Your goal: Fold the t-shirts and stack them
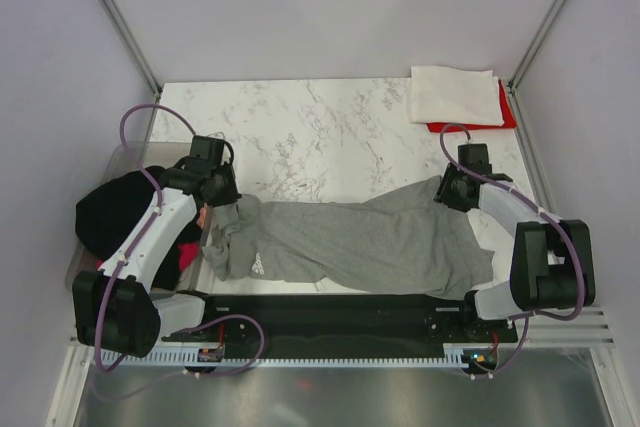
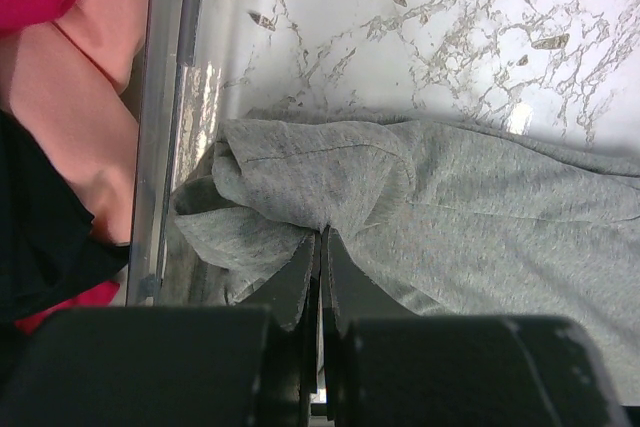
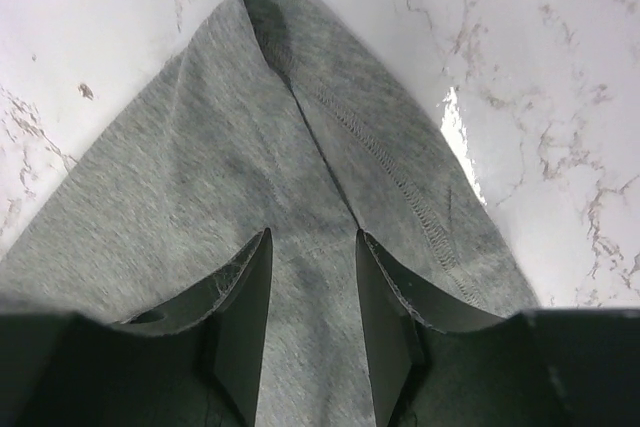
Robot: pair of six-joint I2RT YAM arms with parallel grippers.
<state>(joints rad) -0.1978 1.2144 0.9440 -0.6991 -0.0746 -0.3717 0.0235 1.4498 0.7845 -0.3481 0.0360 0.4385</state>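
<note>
The heather grey t-shirt (image 1: 350,242) lies stretched and crumpled across the near part of the marble table, its small white logo towards the left. My left gripper (image 1: 222,199) is shut on the shirt's bunched left end (image 2: 300,182), with the jaws (image 2: 322,235) pinched together on the fabric. My right gripper (image 1: 446,191) is over the shirt's right end; in the right wrist view its jaws (image 3: 313,239) stand apart with grey cloth (image 3: 250,147) between and beneath them. A folded white t-shirt (image 1: 455,95) lies on a red one (image 1: 508,115) at the back right.
A clear plastic tub (image 1: 105,162) stands on the table's left side, holding black (image 1: 110,212), pink and red shirts; its wall (image 2: 165,97) is close beside my left gripper. Bare marble (image 1: 320,137) lies behind the grey shirt. Frame posts rise at the back corners.
</note>
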